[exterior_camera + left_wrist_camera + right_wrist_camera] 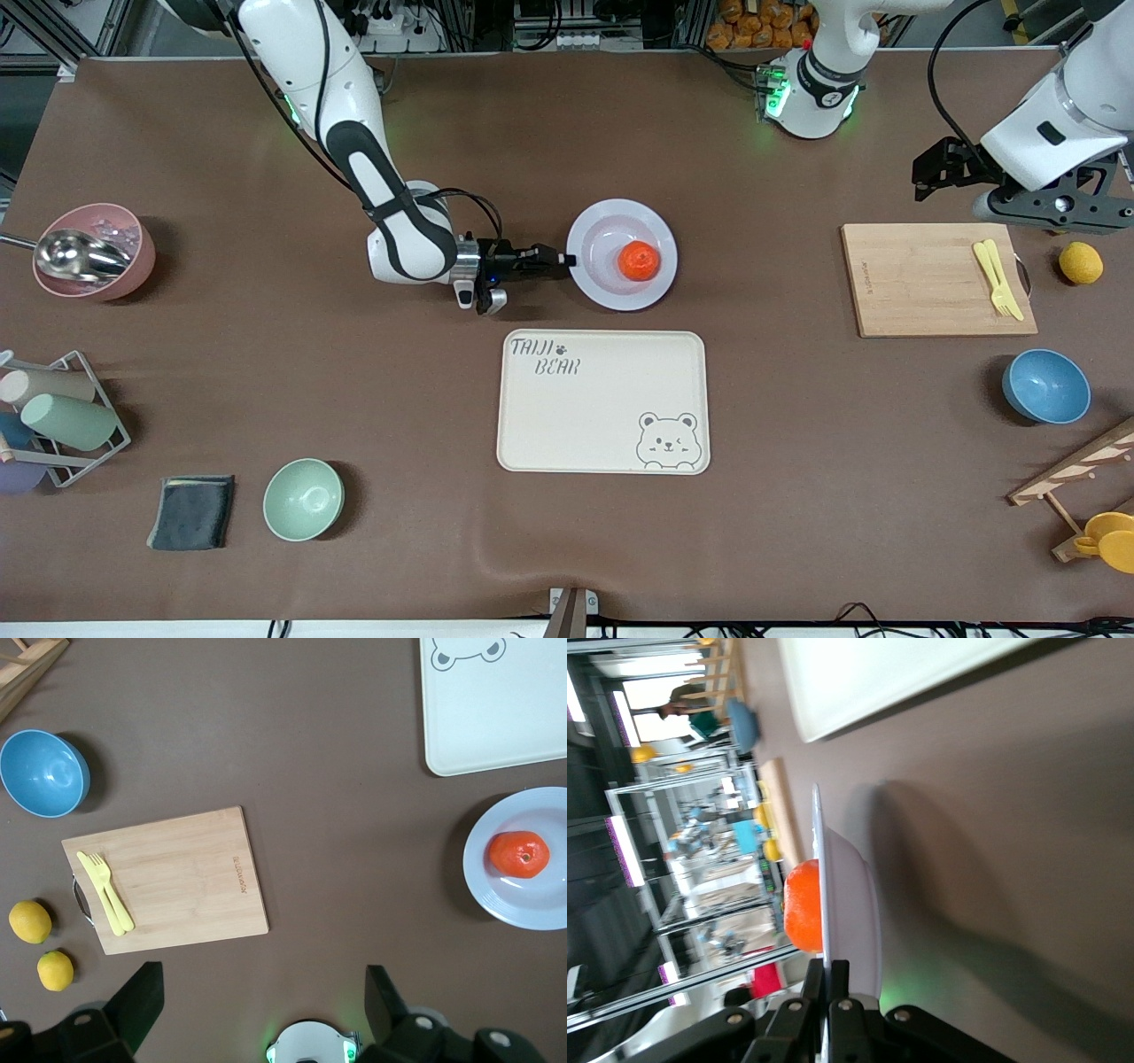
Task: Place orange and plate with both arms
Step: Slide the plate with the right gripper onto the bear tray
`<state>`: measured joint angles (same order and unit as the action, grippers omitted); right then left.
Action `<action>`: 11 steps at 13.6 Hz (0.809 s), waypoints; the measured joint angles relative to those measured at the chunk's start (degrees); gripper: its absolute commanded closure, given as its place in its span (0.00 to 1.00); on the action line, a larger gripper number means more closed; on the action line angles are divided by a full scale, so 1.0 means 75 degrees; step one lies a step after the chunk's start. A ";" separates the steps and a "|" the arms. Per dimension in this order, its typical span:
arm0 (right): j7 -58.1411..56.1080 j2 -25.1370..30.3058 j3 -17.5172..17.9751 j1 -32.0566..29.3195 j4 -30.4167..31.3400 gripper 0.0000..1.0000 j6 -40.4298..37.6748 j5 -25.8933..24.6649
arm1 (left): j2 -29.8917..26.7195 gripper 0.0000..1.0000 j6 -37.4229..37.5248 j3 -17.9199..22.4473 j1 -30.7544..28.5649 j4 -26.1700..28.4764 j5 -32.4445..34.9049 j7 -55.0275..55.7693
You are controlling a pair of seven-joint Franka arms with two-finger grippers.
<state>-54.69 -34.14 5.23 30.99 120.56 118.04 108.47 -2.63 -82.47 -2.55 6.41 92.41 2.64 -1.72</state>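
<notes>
Brown matting covers the whole table (pixel 266 177), with racks of gear along the robots' edge.

From the 11 o'clock corner of the front view the right arm bends down low and stretches level above the mat, pointing toward 3 o'clock. Its right pincer (pixel 567 260) is clamped together on the rim of the plate (pixel 594 232), gripping the edge at the plate's 9 o'clock; the right wrist view shows the thin rim (pixel 818 877) pinched between the dark fingers (pixel 835 992).

The orange (pixel 639 260) sits in the plate, a little off the middle toward 3 o'clock. Plate and fruit are held up above the table's centre, just at 12 o'clock of the cream bear tray (pixel 602 401), which carries nothing.

The left arm waits, raised at the 2 o'clock corner. Its left pincer (pixel 1059 206) hangs with fingers (pixel 133 1001) spread wide apart, holding nothing, over the edge of the wooden cutting board (pixel 921 279), on which a yellow fork (pixel 998 276) lies.

A lemon (pixel 1081 262) rests beside the board. The blue bowl (pixel 1045 386) and green bowl (pixel 303 499) hold nothing; the pink bowl (pixel 133 266) has a metal scoop (pixel 75 253) in it.
</notes>
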 measured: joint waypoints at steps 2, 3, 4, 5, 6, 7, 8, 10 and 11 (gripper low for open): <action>-0.0121 0.0000 -0.0026 -0.0040 0.0000 1.00 -0.0310 0.0246 | 0.0000 0.00 0.0000 0.0000 0.0000 0.0003 0.0000 0.0000; -0.0137 0.0001 -0.0043 -0.0068 -0.0002 1.00 -0.0400 0.0335 | 0.0000 0.00 0.0000 0.0000 0.0000 0.0004 0.0000 0.0000; -0.0148 0.0000 -0.0056 -0.0093 -0.0008 1.00 -0.0437 0.0467 | 0.0000 0.00 0.0000 0.0000 0.0000 0.0005 0.0000 0.0000; -0.0152 0.0003 -0.0062 -0.0128 -0.0030 1.00 -0.0452 0.0601 | 0.0000 0.00 0.0000 0.0000 0.0000 0.0006 0.0000 0.0000; -0.0152 0.0006 -0.0065 -0.0182 -0.0080 1.00 -0.0465 0.0777 | 0.0000 0.00 0.0000 0.0000 0.0000 0.0008 0.0000 0.0000; -0.0151 0.0008 -0.0071 -0.0249 -0.0160 1.00 -0.0468 0.0944 | 0.0000 0.00 0.0000 0.0000 0.0000 0.0011 0.0000 0.0000; -0.0139 0.0008 -0.0079 -0.0324 -0.0256 1.00 -0.0468 0.1068 | 0.0001 0.00 0.0000 0.0000 0.0000 0.0013 0.0000 0.0000; -0.0068 0.0009 -0.0097 -0.0498 -0.0472 1.00 -0.0438 0.1210 | 0.0001 0.00 0.0000 0.0000 0.0000 0.0018 0.0000 0.0000; -0.0028 0.0007 -0.0105 -0.0577 -0.0584 1.00 -0.0310 0.1300 | 0.0001 0.00 0.0000 0.0000 0.0000 0.0020 0.0000 0.0000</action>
<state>-54.90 -34.09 4.45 26.66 116.18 115.71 118.22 -2.62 -82.46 -2.55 6.41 92.55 2.64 -1.72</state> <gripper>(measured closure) 0.956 0.000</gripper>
